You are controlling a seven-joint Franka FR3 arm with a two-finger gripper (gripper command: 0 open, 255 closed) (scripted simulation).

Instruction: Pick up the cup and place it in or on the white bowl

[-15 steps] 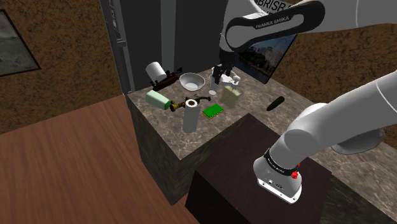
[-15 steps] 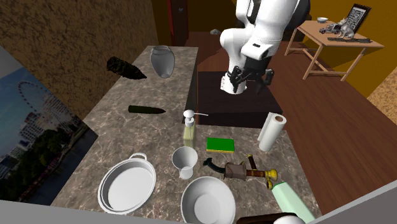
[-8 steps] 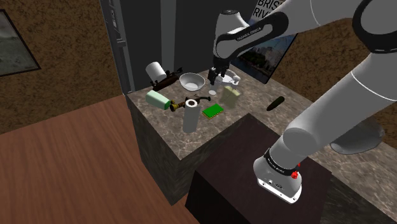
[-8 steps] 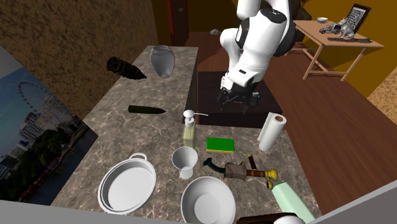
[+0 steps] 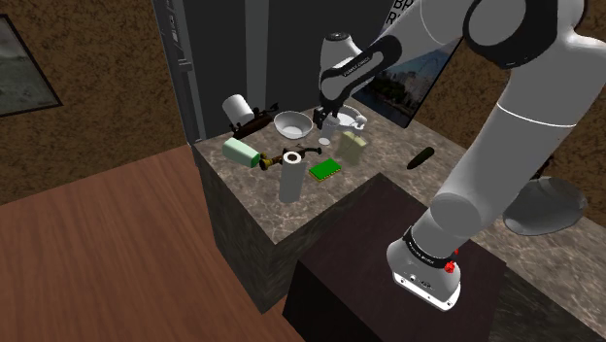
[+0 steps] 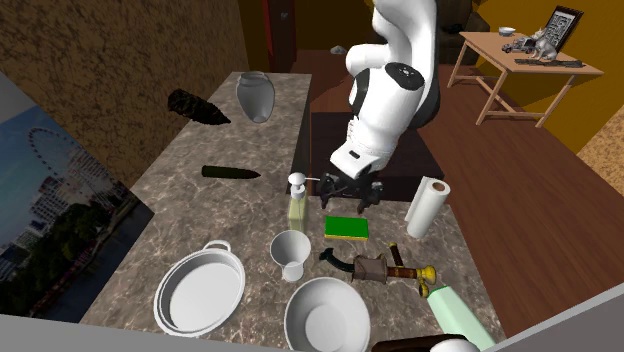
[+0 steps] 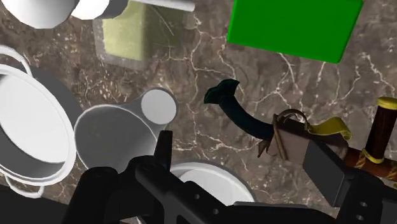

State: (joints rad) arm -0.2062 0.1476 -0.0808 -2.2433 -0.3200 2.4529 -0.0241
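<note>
Wrist view shows the gripper [image 6: 349, 192] open and empty, the cup [image 7: 118, 130] beside one finger, not between them; descending so could tip it over.

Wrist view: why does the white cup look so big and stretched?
In the wrist view the camera is close above the cup, so it looks wide and slanted; in the second exterior view, from farther off, it stands small and straight. Nothing is blurry.

White cup [image 6: 289, 254] stands upright just beside the white bowl [image 6: 326, 316]
</note>
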